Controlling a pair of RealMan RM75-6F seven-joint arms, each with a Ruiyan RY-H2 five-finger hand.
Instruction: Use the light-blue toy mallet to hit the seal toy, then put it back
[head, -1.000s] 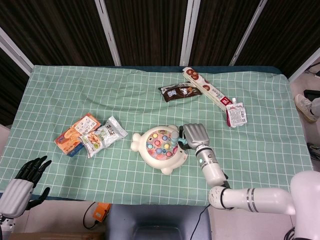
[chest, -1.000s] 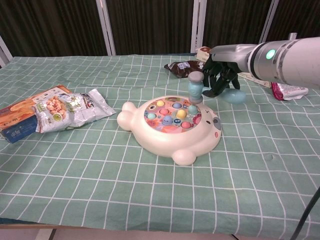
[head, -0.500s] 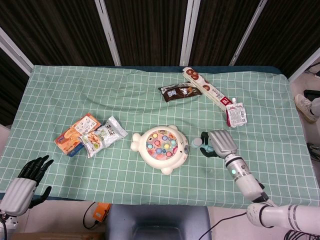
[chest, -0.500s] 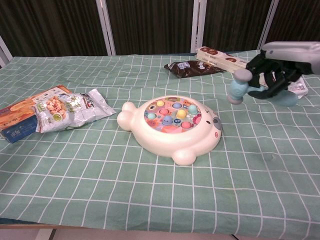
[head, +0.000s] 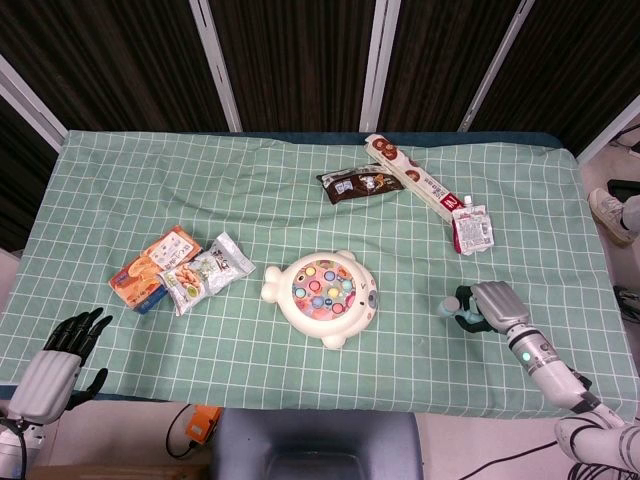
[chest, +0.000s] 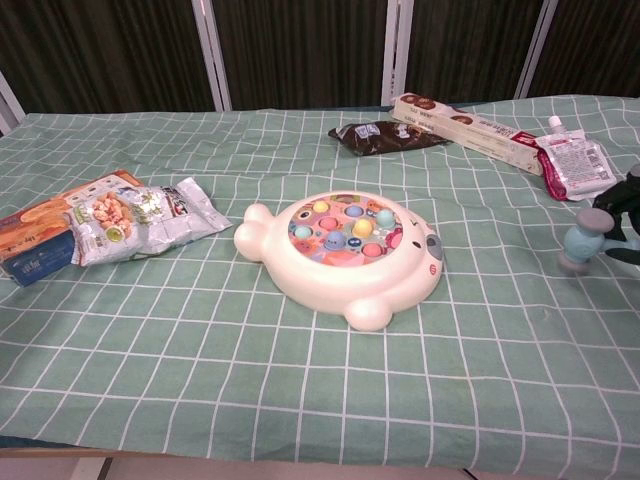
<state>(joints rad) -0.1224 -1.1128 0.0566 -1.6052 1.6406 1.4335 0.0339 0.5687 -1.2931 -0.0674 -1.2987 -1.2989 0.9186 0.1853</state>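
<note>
Pointing left toward seal toy (head: 322, 296): mallet (chest: 583, 243)

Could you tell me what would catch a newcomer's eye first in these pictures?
The cream seal toy with bright coloured pegs sits mid-table on the green checked cloth. To its right, near the table's front right, the right hand holds the light-blue mallet. Snack packets lie to the toy's left.

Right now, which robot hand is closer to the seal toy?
Right. The right hand with the mallet is right of the seal toy; the left hand is over the table's left corner.
</note>
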